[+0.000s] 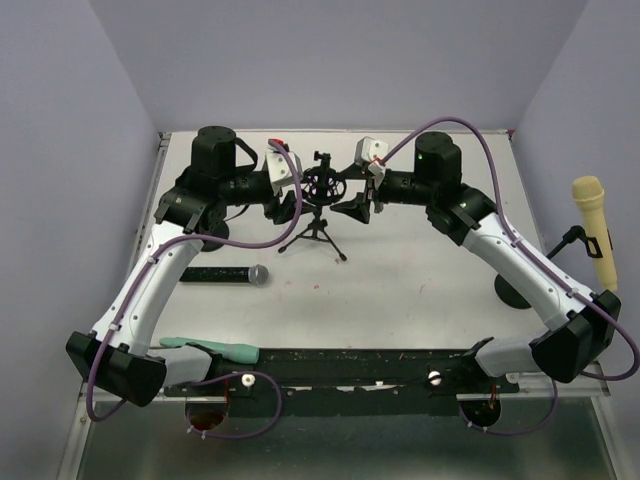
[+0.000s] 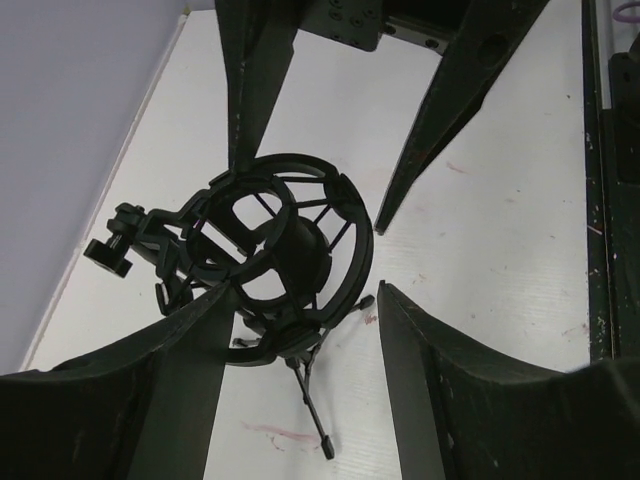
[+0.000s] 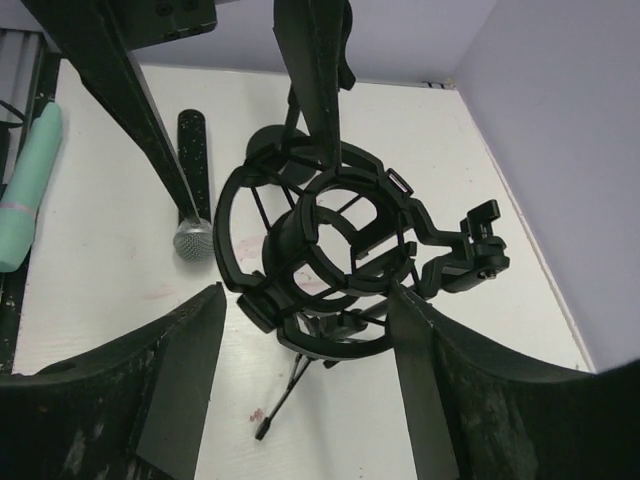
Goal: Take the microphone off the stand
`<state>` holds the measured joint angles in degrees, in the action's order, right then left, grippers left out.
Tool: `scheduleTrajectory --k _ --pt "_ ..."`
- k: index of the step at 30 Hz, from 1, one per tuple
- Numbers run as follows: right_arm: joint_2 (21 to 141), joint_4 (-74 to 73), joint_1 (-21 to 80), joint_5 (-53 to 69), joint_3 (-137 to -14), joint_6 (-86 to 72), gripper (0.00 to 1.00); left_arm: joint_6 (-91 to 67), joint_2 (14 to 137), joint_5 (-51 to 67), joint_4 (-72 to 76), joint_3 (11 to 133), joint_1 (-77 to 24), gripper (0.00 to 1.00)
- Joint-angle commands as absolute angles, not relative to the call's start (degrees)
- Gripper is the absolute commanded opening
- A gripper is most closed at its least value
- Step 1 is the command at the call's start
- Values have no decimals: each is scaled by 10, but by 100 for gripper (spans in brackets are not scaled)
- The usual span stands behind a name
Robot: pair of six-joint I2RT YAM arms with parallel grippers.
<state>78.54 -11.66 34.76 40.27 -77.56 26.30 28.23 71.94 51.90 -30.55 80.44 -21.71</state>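
While the left hand [image 1: 287,207] and right hand [image 1: 358,207] face each other across the stand [image 1: 318,230], both have fingers apart, nothing between them. Stand is a small tripod, upright mid-desk, with a round black cradle [image 1: 322,183] on top; cradle holds nothing. Fingertips sit just beside the cradle on either side; cannot tell if touching. Black microphone [image 1: 225,275] lies flat on the desk [image 1: 420,280], left of the stand and nearer the arm bases, well apart from it, mesh head pointing right. Yellow microphone [image 1: 592,225] stands upright at the desk's right edge. Pale green microphone [image 1: 215,350] lies on the near edge, left side.
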Motion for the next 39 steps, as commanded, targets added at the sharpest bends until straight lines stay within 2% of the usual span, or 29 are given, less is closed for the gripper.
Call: scheduleTrajectory --k 1,2,4,7,14,18,22,28,35,39 --pt "779 -74 359 447 -771 207 83 347 719 519 -366 807 -231 64" --pt "777 -84 357 433 -781 188 90 356 712 510 -373 801 -231 62" --pt "780 -139 338 431 -823 168 95 369 695 492 -372 783 -231 59" --pt "787 -196 284 509 -864 144 95 398 668 480 -366 749 -231 56" --pt "805 -165 199 576 -850 82 94 394 651 457 -352 739 -231 54" --pt "839 -106 178 539 -838 77 87 380 620 432 -334 730 -231 63" --pt "874 -119 178 550 -816 186 90 354 600 413 -330 727 -231 73" --pt "927 -199 178 667 -828 289 95 357 585 400 -383 742 -231 74" --pt "970 -137 202 719 -830 250 94 363 593 405 -417 764 -231 75" --pt "997 -54 219 707 -819 193 89 374 599 395 -439 781 -231 74"
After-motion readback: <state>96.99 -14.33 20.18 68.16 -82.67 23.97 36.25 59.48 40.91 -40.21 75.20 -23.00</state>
